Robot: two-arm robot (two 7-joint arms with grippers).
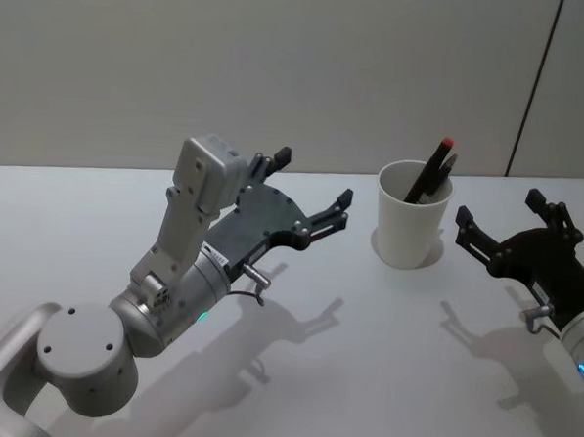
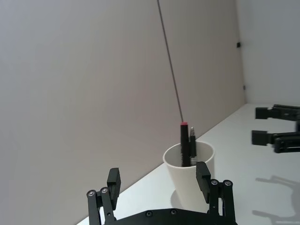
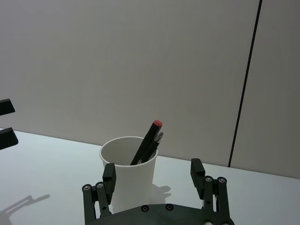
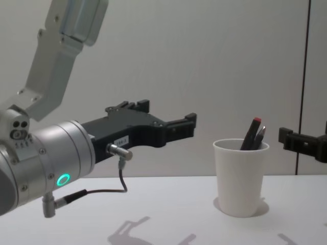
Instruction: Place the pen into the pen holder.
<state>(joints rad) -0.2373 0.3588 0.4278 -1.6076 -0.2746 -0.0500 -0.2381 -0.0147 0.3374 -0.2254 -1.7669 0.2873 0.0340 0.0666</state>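
Note:
The pen holder is a white paper cup standing upright on the white table, at the back and right of centre. A black pen with a red end leans inside it, beside a second dark pen with a silver tip. My left gripper hovers open and empty just left of the cup, above the table. On the cup's right my right gripper is open and empty too. From the left wrist, the cup and pen sit beyond the gripper. The right wrist view has the cup ahead of its gripper.
The white table carries only shadows around the cup. A grey wall with a dark vertical seam runs close behind the table's back edge. My left arm's grey forearm bulks large at the left of the chest view.

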